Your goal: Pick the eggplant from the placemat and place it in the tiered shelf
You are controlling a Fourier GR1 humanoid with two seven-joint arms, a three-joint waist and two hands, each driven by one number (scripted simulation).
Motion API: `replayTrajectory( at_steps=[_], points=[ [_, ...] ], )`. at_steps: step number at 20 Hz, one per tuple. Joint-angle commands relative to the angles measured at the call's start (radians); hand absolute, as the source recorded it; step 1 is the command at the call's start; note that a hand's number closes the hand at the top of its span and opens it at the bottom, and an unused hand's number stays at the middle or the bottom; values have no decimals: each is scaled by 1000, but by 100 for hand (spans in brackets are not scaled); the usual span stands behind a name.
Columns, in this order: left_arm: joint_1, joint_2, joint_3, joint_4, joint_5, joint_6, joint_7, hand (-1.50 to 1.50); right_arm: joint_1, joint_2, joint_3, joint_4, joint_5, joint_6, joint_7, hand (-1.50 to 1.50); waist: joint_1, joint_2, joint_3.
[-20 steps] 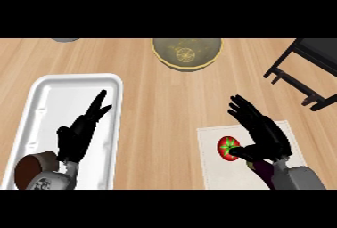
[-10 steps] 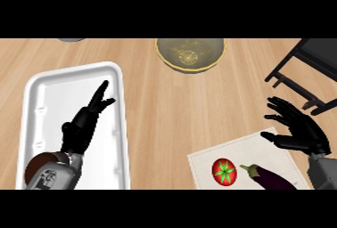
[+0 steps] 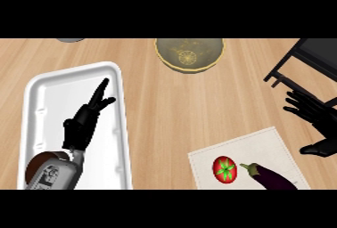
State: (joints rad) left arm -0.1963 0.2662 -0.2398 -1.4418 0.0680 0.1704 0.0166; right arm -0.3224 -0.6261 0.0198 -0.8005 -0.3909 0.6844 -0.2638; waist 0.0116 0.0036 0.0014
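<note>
Eggplant [image 3: 271, 176] on placemat [image 3: 263, 144], below open right hand [image 3: 317, 116], apart

Eggplant [image 3: 272, 177]: a dark purple, elongated fruit with a glossy skin and a small green stalk at its upper-left end. It lies flat and diagonal on the placemat [image 3: 253, 147], stalk toward the upper left, body running to the lower right, below and slightly left of the right hand [image 3: 314, 116] and well apart from it, untouched. Placemat: a pale beige rectangle, turned at an angle on the desk, its far corner reaching up toward the right hand. Tiered shelf [image 3: 308, 58]: a black frame of thin bars, seen partly at the upper right, directly beyond the right hand's raised fingers.
</note>
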Motion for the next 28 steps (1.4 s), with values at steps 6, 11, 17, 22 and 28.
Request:
replayTrajectory(
  at_steps=[6, 11, 17, 22, 28],
  points=[
    [-10, -11, 18, -11, -15, -5, 43, 0, -101, -117, 71, -163, 81, 133, 139, -150, -12, -7, -3],
    [19, -4, 33, 13, -2, -36, -24, 0, -149, -180, 163, -269, 193, 239, 159, -150, -9, -6, -3],
    [-9, -36, 41, 56, -31, -18, -15, 0, -132, -253, 181, -420, 321, 241, 162, -150, -16, -5, -2],
    [45, -35, 53, -20, -47, -44, 12, 0, -45, -215, 121, -576, 273, 264, 299, -150, -14, -6, -2],
    [57, -49, 89, -6, -63, -78, -24, 0, 93, -183, 25, -714, 280, 257, 344, -150, -15, -5, -2]
  ],
)
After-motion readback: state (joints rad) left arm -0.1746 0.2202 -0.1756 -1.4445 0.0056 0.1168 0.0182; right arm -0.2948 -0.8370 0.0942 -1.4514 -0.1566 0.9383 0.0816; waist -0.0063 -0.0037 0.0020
